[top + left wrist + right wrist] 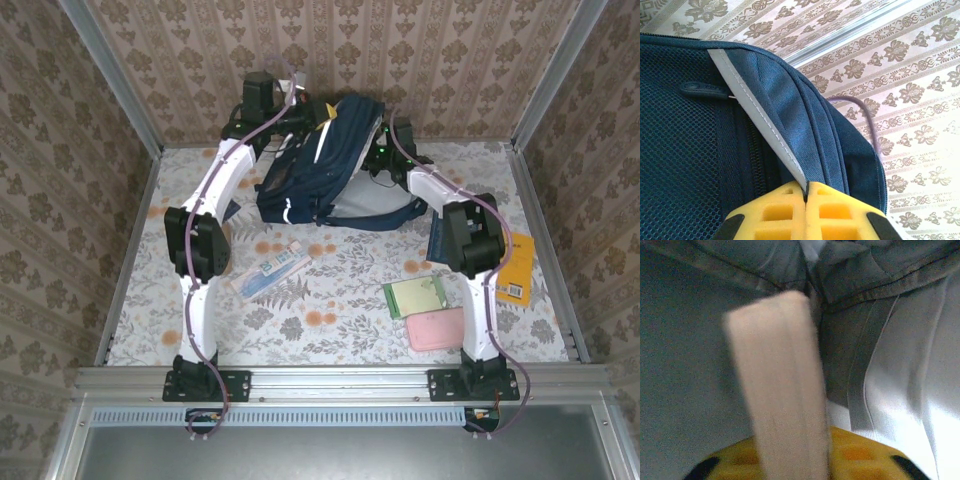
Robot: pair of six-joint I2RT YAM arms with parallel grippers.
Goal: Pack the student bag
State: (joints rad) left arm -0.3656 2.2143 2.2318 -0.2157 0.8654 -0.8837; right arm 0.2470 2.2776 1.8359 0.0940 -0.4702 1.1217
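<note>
**A:** What is on the left?

**B:** The left gripper [806, 186]. Its yellow fingers are pressed together on the student bag [310, 170], pinching the end of the white reflective stripe [760, 125] that runs beside a dark mesh panel [685, 165].

**A:** And where is the bag?

**B:** It stands propped at the far middle of the flowered table [340, 255], near the back wall. One arm reaches in at each side of it.

**A:** What lies in front of it?

**B:** A long blue-and-white packet [270, 270] lies flat, left of centre. Further right is a green notepad [415, 295], with a pink pouch [437, 328] just nearer the arm bases. An orange book [517, 268] lies by the right edge.

**A:** And the right gripper?

**B:** The right gripper [795, 442] is close up against grey fabric lining at the bag's right side. A pale beige flat thing [775, 375], blurred, rises from between its yellow fingers. I cannot tell whether the fingers are clamped on it or standing clear of it.
</note>
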